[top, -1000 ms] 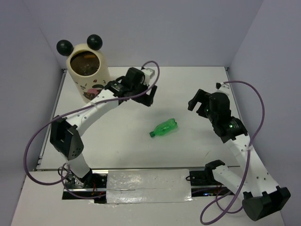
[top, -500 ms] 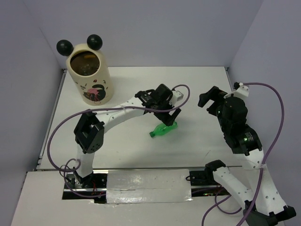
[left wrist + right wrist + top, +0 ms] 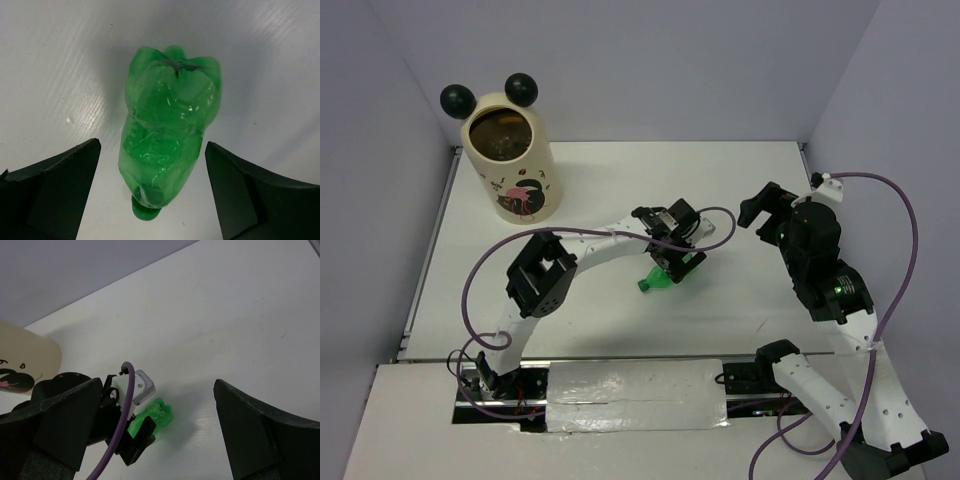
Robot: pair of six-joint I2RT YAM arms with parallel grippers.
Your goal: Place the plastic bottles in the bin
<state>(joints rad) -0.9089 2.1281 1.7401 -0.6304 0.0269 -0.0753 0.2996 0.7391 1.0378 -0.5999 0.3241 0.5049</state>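
On the white worktop (image 3: 55,60) the green bottle (image 3: 167,145) lies between our left fingers (image 3: 50,190), spread wide so we can clamp its body; our right fingers (image 3: 265,435), also apart, hang well aside.

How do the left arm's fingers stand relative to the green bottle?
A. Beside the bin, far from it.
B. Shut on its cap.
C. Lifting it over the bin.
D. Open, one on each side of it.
D: the left fingers stand wide apart, with the green bottle lying on the table between them.
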